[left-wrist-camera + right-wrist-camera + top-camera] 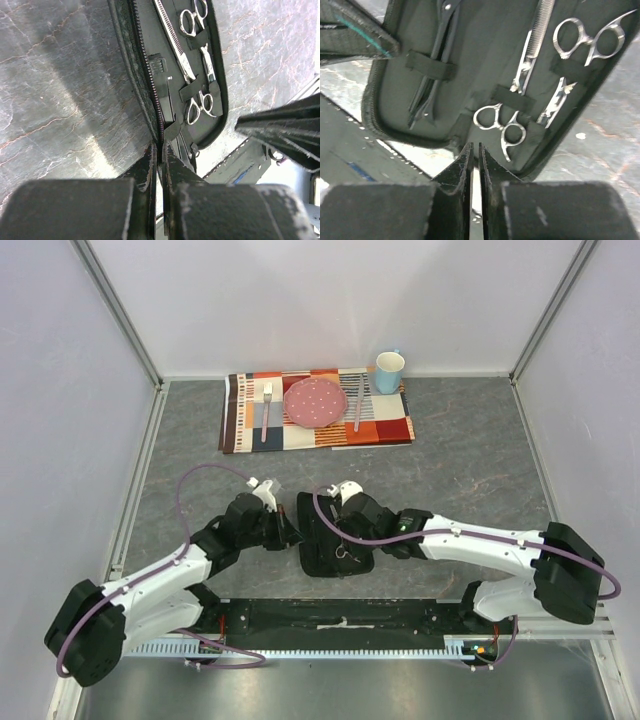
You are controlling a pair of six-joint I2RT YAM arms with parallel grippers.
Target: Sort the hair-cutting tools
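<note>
- While looking down on the grey marbled table (470,470), found the flat black rectangular zip case (315,555) lying open just ahead of the arms' bases, lining upward.
- Saw the left gripper (160,149) drawn almost fully together, a hairline slit between its black fingers, with the case's zip rim running straight into that slit and nipped there.
- Saw the right gripper (475,147) likewise nearly closed, with a thin bright sliver down the gap and its tips at the case's near rim, just beside a ring handle.
- Could not tell whether any of that rim was caught.
- Counted two pairs in one half, head to tail under black straps: thin silver toothed scissors (531,52) and thin silver plain scissors (591,36).
- Noted narrow black hair clips (432,75) tucked under a strap in the other half.
- Spotted a striped placemat (390,425) well apart, at the far edge.
</note>
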